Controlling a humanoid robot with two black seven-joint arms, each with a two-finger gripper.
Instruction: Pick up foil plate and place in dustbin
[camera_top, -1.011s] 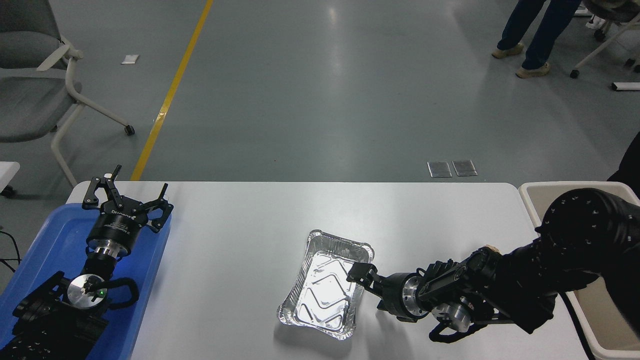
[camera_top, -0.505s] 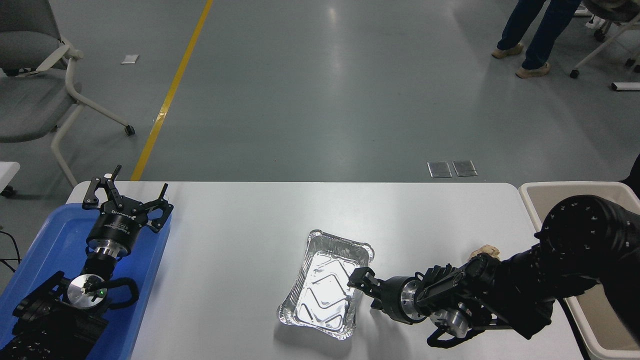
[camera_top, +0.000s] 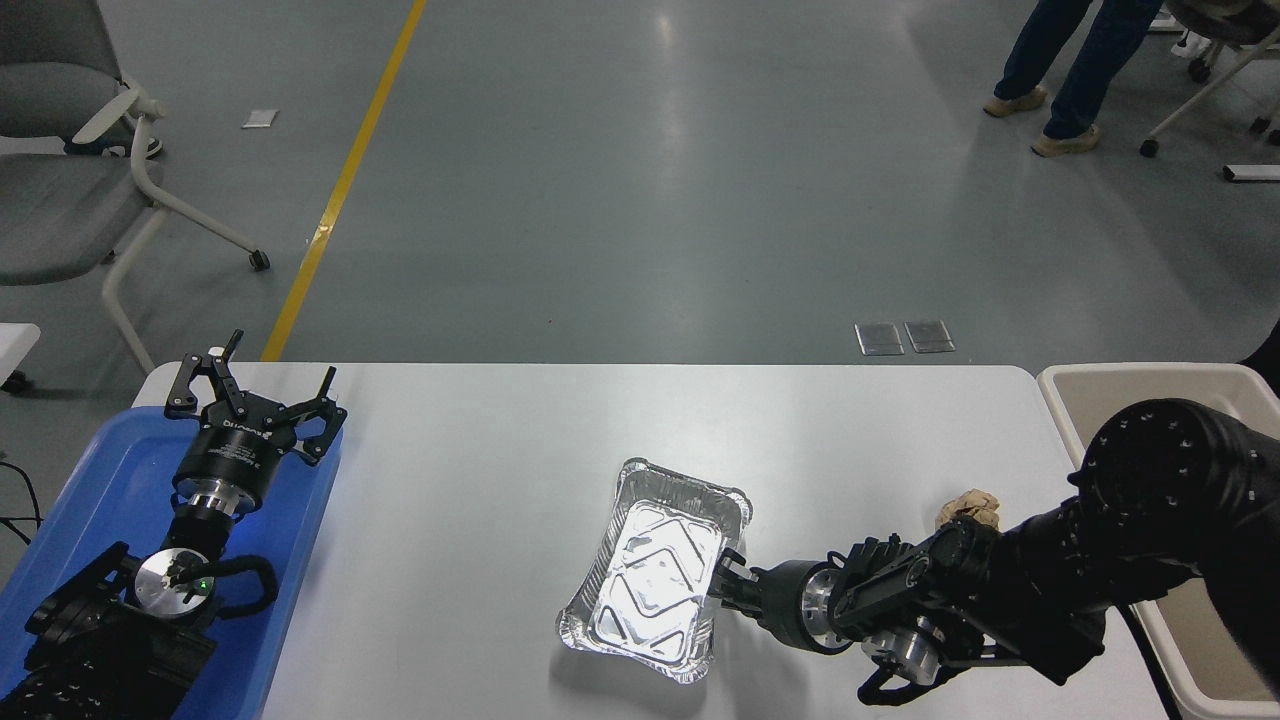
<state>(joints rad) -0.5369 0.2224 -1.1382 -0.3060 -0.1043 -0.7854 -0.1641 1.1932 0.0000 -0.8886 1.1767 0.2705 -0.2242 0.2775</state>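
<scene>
1. The right gripper (camera_top: 722, 585) has come down and forward since a second ago, from above the foil plate's right wall to its right rim, and the plate's far end has shifted slightly to the right.
2. The foil plate (camera_top: 655, 575) sits near the middle of the white counter (camera_top: 500, 450), toward the near edge, its long axis running away from the camera and leaning a little right.
3. The right jaws appear closed on the plate's right rim, about midway along that side; the fingertips are small and dark against the foil, so the exact contact is hard to make out.
4. The right arm reaches in from the lower right, its forearm lying low over the counter.
5. A crumpled brown paper ball (camera_top: 968, 508) lies on the counter just behind that forearm.
6. The cream-white dustbin (camera_top: 1085, 380) stands off the counter's right end, well apart from the plate, partly hidden by the arm.
7. The left gripper (camera_top: 255, 390) is parked at the lower left above a blue tray (camera_top: 80, 500), its jaws spread wide and holding nothing.
8. A person's legs (camera_top: 1070, 70) show on the grey floor at the top right; a grey chair (camera_top: 70, 180) stands at the top left.
</scene>
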